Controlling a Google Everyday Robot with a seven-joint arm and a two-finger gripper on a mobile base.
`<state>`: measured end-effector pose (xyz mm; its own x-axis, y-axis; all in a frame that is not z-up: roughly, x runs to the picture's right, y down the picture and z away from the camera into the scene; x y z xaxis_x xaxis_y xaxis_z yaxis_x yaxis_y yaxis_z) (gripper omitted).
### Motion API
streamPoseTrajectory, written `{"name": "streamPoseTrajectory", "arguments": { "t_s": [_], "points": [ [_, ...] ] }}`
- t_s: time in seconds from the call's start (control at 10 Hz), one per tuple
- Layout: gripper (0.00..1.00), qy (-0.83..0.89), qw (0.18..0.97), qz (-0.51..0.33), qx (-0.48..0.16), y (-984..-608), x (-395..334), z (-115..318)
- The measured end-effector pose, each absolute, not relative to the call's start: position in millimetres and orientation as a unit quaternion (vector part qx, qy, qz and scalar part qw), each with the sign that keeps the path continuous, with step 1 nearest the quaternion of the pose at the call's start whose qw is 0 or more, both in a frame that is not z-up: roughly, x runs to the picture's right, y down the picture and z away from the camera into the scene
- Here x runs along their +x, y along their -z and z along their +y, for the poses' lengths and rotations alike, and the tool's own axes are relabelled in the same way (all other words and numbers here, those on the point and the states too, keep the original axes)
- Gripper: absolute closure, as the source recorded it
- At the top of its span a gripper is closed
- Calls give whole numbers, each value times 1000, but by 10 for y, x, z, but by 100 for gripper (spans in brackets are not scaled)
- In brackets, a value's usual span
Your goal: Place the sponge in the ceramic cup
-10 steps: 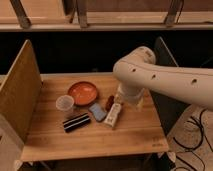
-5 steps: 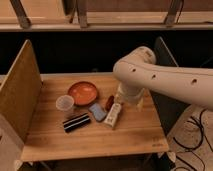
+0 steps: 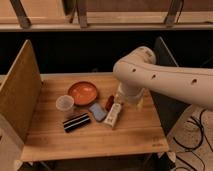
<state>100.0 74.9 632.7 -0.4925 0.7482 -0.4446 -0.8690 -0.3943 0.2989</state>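
Note:
The sponge (image 3: 97,111) lies flat on the wooden table (image 3: 95,140), blue-grey face up, just below the orange dish. Left of it stands the ceramic cup (image 3: 65,103), pale and upright, with nothing visible inside. My gripper (image 3: 121,101) hangs under the big white arm (image 3: 150,77), right of the sponge, high above the top end of a white bottle (image 3: 113,115). It is not touching the sponge. The arm hides most of the gripper.
An orange-red shallow dish (image 3: 83,92) sits behind the cup and sponge. A black white-striped block (image 3: 76,122) lies in front of them. A small red thing (image 3: 109,102) rests by the bottle. A tall wooden panel (image 3: 20,95) walls the table's left side.

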Motion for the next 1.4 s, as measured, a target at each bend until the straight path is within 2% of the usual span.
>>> {"name": "streamPoseTrajectory", "arguments": {
  "t_s": [0.3, 0.6, 1.0, 1.4],
  "points": [
    [35, -823, 498, 248, -118, -6325, 999, 728],
    [35, -776, 575, 223, -135, -6324, 897, 650],
    [35, -652, 705, 188, -204, -6217, 688, 631],
    [35, -600, 747, 174, -226, -6167, 642, 625]
  ]
}}
